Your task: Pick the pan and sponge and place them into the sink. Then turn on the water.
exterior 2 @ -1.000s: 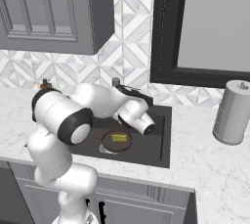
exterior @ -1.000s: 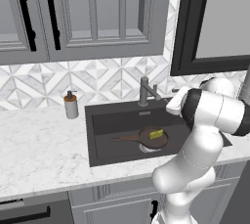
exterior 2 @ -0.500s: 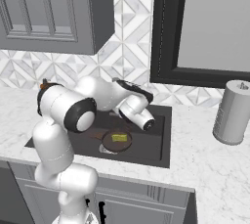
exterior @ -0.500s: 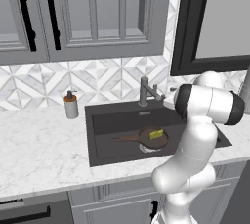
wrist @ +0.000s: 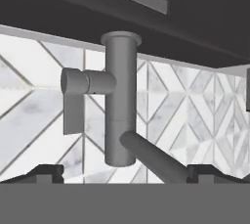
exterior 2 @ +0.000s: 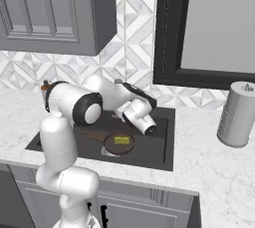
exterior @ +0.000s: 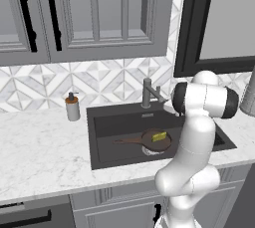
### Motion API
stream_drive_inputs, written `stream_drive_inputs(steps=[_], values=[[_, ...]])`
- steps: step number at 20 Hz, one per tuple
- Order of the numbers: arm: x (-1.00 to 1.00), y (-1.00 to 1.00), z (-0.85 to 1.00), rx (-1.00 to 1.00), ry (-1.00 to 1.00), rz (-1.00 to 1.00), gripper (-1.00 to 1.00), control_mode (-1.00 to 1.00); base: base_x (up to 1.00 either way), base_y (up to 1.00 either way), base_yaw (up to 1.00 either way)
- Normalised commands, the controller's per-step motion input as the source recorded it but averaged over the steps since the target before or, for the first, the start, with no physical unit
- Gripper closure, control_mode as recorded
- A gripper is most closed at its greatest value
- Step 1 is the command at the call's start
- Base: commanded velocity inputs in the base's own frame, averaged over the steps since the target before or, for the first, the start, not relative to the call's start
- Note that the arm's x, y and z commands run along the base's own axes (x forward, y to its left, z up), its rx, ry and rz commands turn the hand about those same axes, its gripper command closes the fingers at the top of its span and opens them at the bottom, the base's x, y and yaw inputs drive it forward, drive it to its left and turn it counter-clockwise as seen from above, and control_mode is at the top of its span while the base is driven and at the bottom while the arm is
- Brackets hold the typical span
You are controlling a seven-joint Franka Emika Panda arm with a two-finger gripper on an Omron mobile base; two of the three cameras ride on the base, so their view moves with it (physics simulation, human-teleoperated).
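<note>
Since the pan (exterior: 155,141) lies on the floor of the sink (exterior: 102,115) with the sponge (exterior: 159,136) resting inside it, the placing looks finished and only the water remains; no stream comes from the faucet (exterior: 148,93) yet. For this reason, I think, the arm is folded toward the back wall, its hand held level and aimed at the faucet's side lever (wrist: 77,100). In the hand view the gripper (wrist: 125,174) has its fingers spread wide, holding nothing, the faucet near between them.
</note>
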Motion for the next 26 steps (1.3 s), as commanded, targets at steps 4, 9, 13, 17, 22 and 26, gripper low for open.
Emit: stream_drive_inputs(steps=[4,9,13,17,22,26], values=[[0.34,0.0,-0.01,0.0,-0.04,0.0,-1.0,-1.0,0.0,0.0,0.0],[0.4,0.0,0.0,0.01,-0.06,0.0,-1.0,-1.0,0.0,0.0,0.0],[0.37,0.0,-0.02,0.0,-0.02,0.0,-1.0,-1.0,0.0,0.0,0.0],[0.4,0.0,-0.09,0.0,0.0,0.0,-1.0,-1.0,0.0,0.0,0.0],[0.35,0.0,-0.13,0.0,0.0,0.0,-1.0,-1.0,0.0,0.0,0.0],[0.28,0.0,-0.18,0.0,0.0,-0.01,-1.0,-1.0,0.0,0.0,0.0]])
